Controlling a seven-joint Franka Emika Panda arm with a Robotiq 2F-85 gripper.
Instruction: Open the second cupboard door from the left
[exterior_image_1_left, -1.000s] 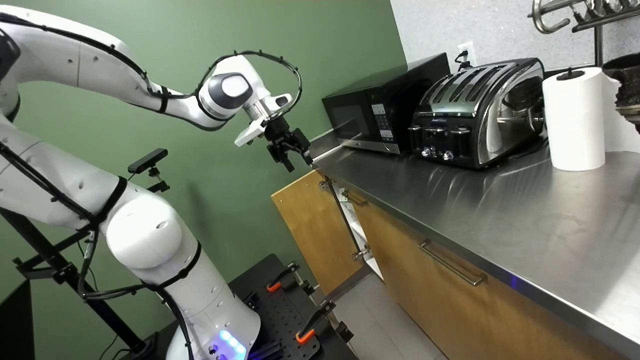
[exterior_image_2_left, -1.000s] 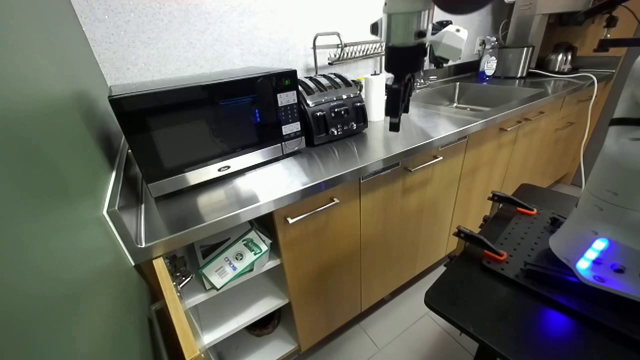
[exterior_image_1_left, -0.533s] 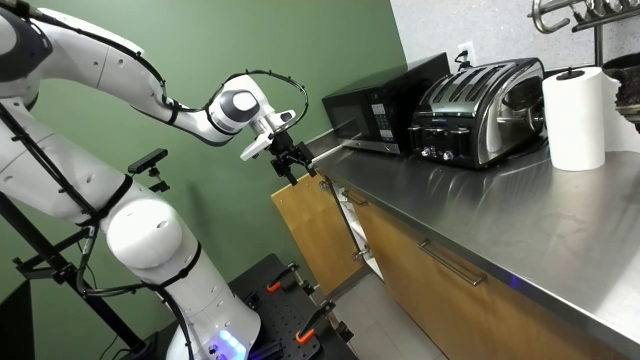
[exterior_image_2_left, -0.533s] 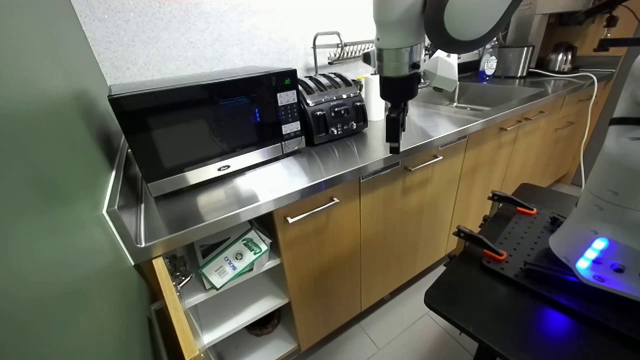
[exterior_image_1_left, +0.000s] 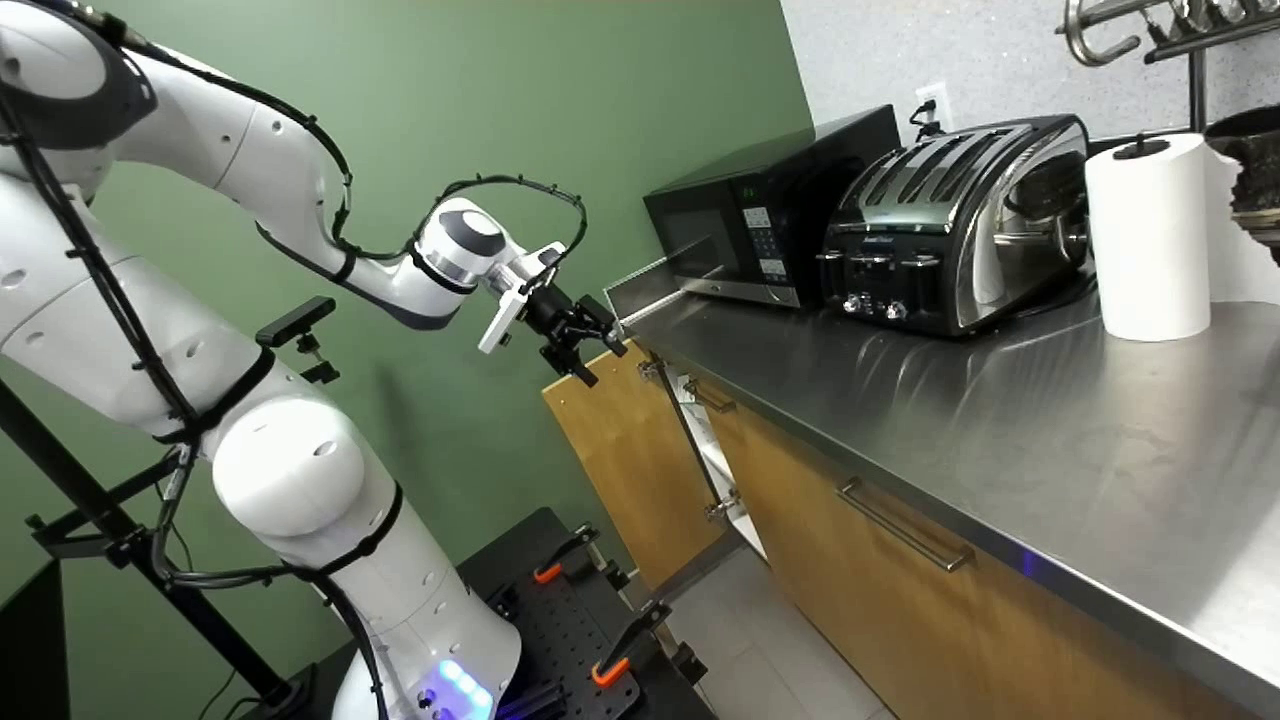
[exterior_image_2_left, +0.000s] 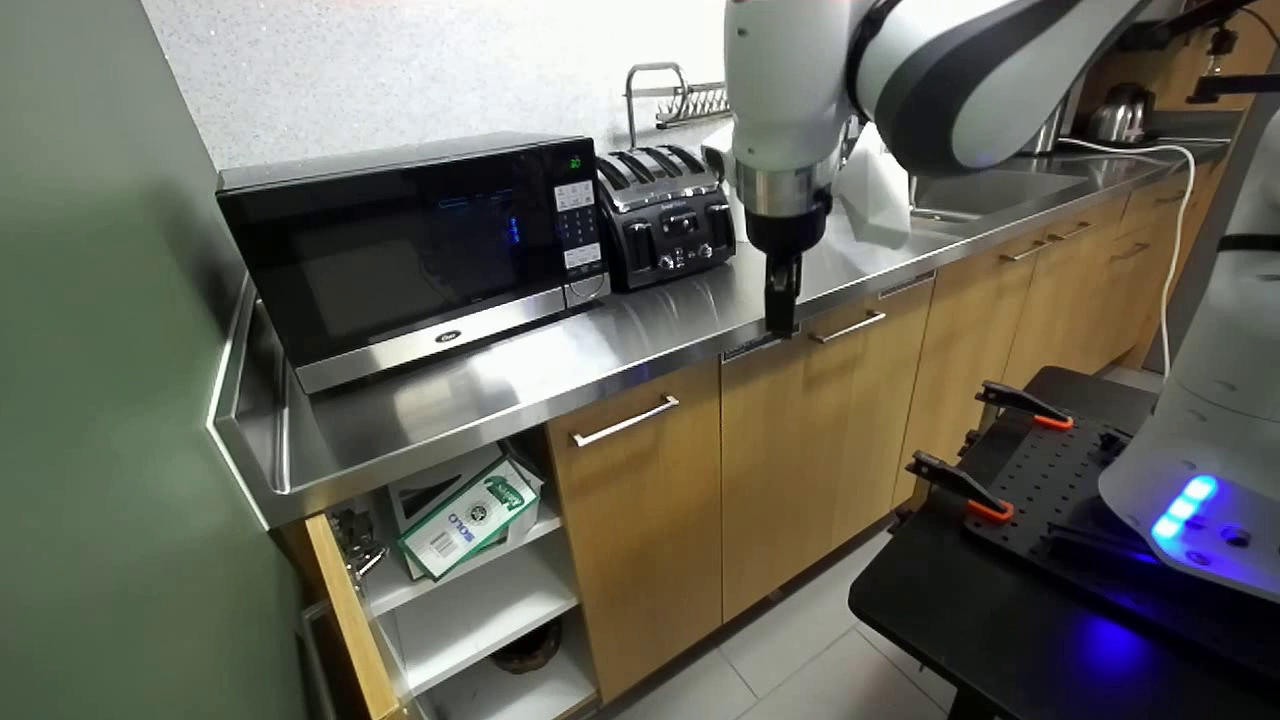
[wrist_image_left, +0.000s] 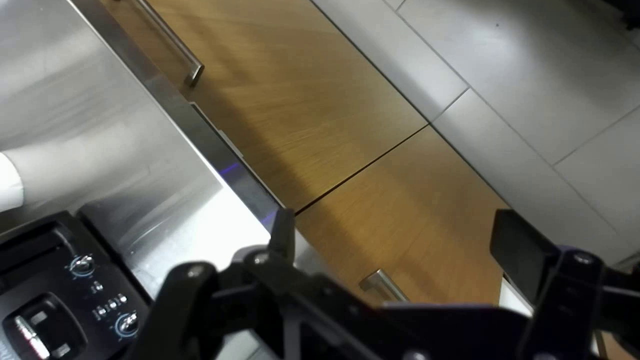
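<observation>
You have most of the job left to do. The second cupboard door (exterior_image_2_left: 640, 540) from the left is the flat wood one under the metal counter (exterior_image_2_left: 660, 320), and it is shut. The first door (exterior_image_2_left: 350, 610), at the far left end, is wide open, so you can see white shelves (exterior_image_2_left: 490, 600) and a green and white box (exterior_image_2_left: 470, 515) behind it, but that is not the door you want. Your door has a thin silver handle (exterior_image_2_left: 625, 422) near its top, and nothing is holding it. Your gripper (exterior_image_1_left: 602, 362) hangs higher up and is not touching the handle. Its two fingers (wrist_image_left: 520, 250) are spread wide, with nothing held in them. In the wrist view the door and the end of the handle show past the fingers, so my guess is that you are at the reaching part. What's left looks like this: go down to the handle, put the fingers around the bar, squeeze, and pull the door out. Take care, because one finger looks close to the edge of the counter and might bump it. I can't tell how big that gap is.
</observation>
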